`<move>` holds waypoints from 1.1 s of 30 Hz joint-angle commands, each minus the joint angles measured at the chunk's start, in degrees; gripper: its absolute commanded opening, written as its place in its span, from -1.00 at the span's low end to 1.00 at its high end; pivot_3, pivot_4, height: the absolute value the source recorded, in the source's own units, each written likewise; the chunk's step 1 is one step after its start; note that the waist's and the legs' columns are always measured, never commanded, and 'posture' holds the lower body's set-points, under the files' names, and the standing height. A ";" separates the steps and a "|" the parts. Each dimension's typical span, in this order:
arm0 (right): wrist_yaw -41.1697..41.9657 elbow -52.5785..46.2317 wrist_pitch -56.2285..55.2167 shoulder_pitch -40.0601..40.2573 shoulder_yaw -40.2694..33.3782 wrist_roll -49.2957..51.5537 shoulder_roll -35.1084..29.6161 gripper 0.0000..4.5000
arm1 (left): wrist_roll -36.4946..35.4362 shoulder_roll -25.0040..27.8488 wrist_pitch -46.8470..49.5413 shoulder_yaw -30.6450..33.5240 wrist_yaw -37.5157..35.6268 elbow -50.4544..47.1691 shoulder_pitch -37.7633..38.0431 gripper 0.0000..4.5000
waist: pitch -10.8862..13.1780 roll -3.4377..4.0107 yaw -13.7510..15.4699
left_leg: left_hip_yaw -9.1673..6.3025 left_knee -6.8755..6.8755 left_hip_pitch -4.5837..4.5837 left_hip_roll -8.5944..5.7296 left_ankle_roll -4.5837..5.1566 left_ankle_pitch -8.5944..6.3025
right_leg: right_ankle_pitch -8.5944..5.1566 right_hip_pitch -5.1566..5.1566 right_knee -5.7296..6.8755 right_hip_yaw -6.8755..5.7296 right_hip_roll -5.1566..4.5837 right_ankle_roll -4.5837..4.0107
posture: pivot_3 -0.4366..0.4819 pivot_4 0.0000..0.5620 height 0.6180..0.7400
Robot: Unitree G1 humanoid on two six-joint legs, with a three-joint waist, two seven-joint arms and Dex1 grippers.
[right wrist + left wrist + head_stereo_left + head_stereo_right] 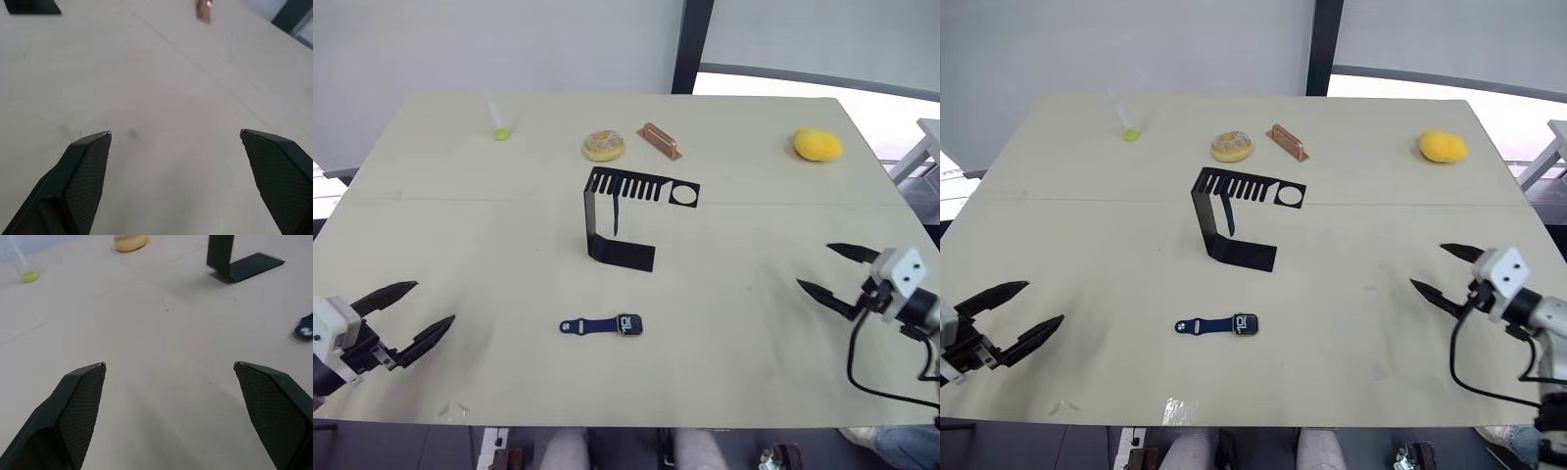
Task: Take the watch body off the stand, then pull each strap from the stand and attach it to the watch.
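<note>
Watch body off the stand, one strap on it, both grippers moving empty at the desk's left and right sides.

From the head views, the watch body (pixel 629 324) lies flat on the desk (pixel 754 215) in front of the stand (pixel 617 220), a navy strap (pixel 587 326) joined to its left side; a second strap (pixel 616 211) hangs from the stand's slotted top. The left gripper (pixel 409 313) and right gripper (pixel 837 271) move with jaws wide, holding nothing. The left wrist view catches just the strap's tip and the stand's foot; the right wrist view catches a corner of that foot and the copper bar (pixel 659 140).
</note>
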 commanded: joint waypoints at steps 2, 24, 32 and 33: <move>-0.37 -8.29 6.96 -3.18 5.55 1.99 4.76 0.88 | 0.05 -1.19 1.14 -3.14 5.25 -10.69 -1.15 1.00 | 0.02 0.03 0.11 | 0.02 -0.01 0.00 -0.01 0.00 0.00 | 0.00 -0.02 0.02 0.04 0.00 0.00 | -0.05 -0.47 1.00; -8.50 -3.72 12.07 -16.99 26.00 -10.45 26.80 -0.96 | 16.36 -17.66 23.04 -37.84 42.17 -33.81 -15.59 1.00 | 0.01 0.03 0.15 | -0.03 0.01 -0.01 -0.11 0.02 0.01 | 0.00 -0.03 0.10 0.37 0.09 0.00 | -0.05 -0.47 1.00; -8.94 1.77 10.39 -19.15 26.13 -11.24 28.85 -1.00 | 22.79 -23.11 19.65 -43.83 45.03 -26.89 -20.36 0.20 | 0.01 0.03 0.18 | 0.02 0.03 -0.02 -0.11 0.03 0.01 | 0.00 -0.05 0.10 0.28 0.08 0.00 | -0.05 -0.47 1.00; -9.06 1.95 10.38 -19.20 26.11 -11.33 29.15 -1.00 | 23.66 -23.59 19.38 -44.05 45.53 -26.25 -20.79 0.20 | 0.01 0.03 0.19 | 0.02 0.03 -0.02 -0.11 0.03 0.01 | 0.00 -0.06 0.10 0.26 0.08 0.00 | -0.05 -0.47 1.00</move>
